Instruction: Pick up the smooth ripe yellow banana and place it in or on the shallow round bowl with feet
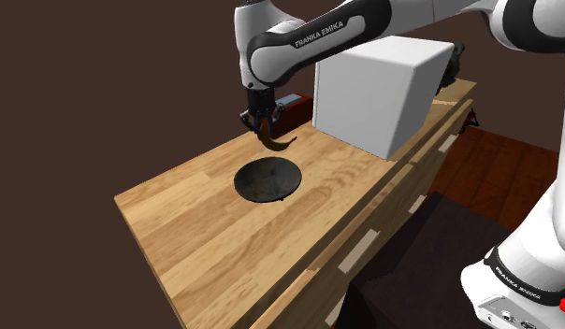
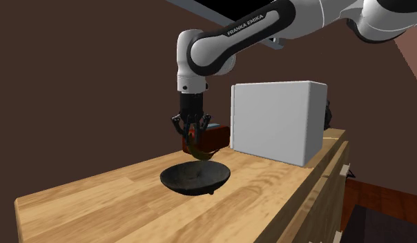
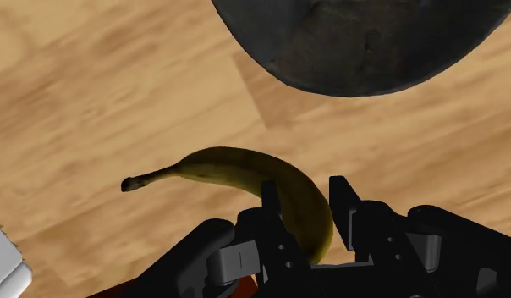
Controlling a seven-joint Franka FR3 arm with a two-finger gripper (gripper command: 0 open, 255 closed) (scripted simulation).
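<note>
One long wooden bench [image 1: 206,243] carries everything, with a big white box [image 1: 379,93] at its far end. The white arm [image 1: 327,42] reaches over from the box side and points its hand straight down. The dark, shallow, footed bowl [image 1: 268,179] sits mid-bench, at about 6 o'clock from the hand in the shoulder view.

The banana [image 1: 276,142], a dull brownish yellow, is off the bench and clamped in the pincer [image 1: 262,120]. It hangs just under the fingers, its curve sweeping towards 3 o'clock. In the wrist view the fingers [image 3: 343,199] clasp its thick part, with the long axis running across the grip and the stem [image 3: 140,180] poking out to one side.

From there the bowl rim [image 3: 364,80] lies just beyond the fingertips, across a strip of bare wood. My judgement is that the banana is short of the bowl's middle, so a small carry towards the bowl should come before lowering.
</note>
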